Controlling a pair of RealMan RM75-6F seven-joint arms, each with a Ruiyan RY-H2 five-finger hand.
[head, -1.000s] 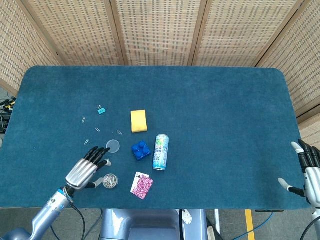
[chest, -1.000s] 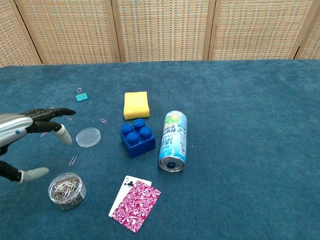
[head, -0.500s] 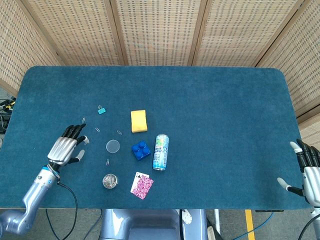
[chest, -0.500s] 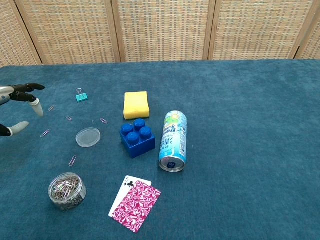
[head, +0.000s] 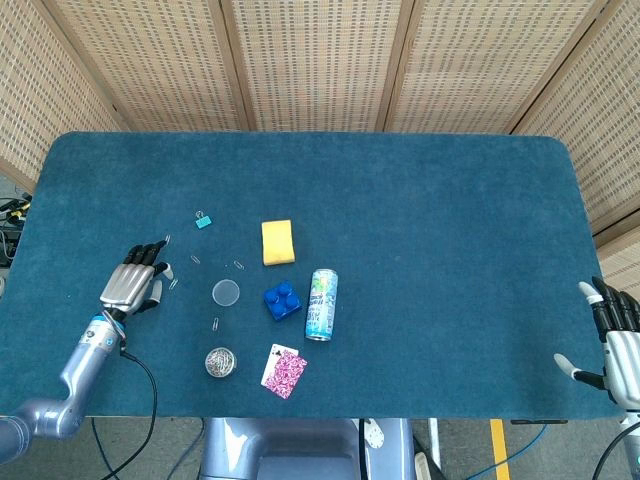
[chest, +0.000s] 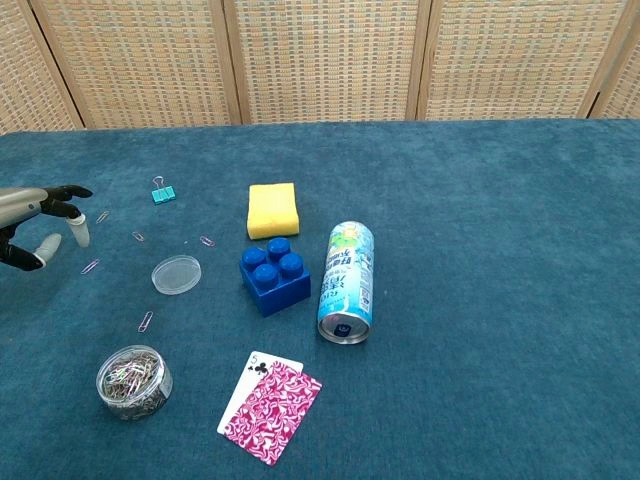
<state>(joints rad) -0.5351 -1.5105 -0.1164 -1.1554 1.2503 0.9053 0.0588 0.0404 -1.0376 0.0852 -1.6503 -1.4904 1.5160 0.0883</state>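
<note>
The left hand (head: 130, 283) is held low over the blue felt-covered surface (head: 420, 230) near its left edge, with the fingers (chest: 70, 191) slightly apart and closed on nothing. Nearest to it are several small bent-wire paper clips (chest: 90, 266), scattered loose on the felt just beside the fingertips. These clips are judged to be very light, thin and springy; lying flat on soft pile, they are likely to be hard to lift, so a pinch across the narrow wire loop between thumb and one finger seems the surest hold.

Further toward the middle are a clear round plastic lid (chest: 176, 274), lying flat, and a small clear round tub filled with paper clips (chest: 133, 381), smooth and rigid. A teal binder clip (chest: 162, 190) sits behind the loose clips. A soft yellow sponge block (chest: 272, 209), a hard blue studded plastic brick (chest: 274, 275), a smooth metal drink can lying on its side (chest: 347, 281) and a pair of overlapping playing cards (chest: 270, 405) complete the group.

The right hand (head: 618, 340) is seen at the far right edge, empty, its fingers spread.
</note>
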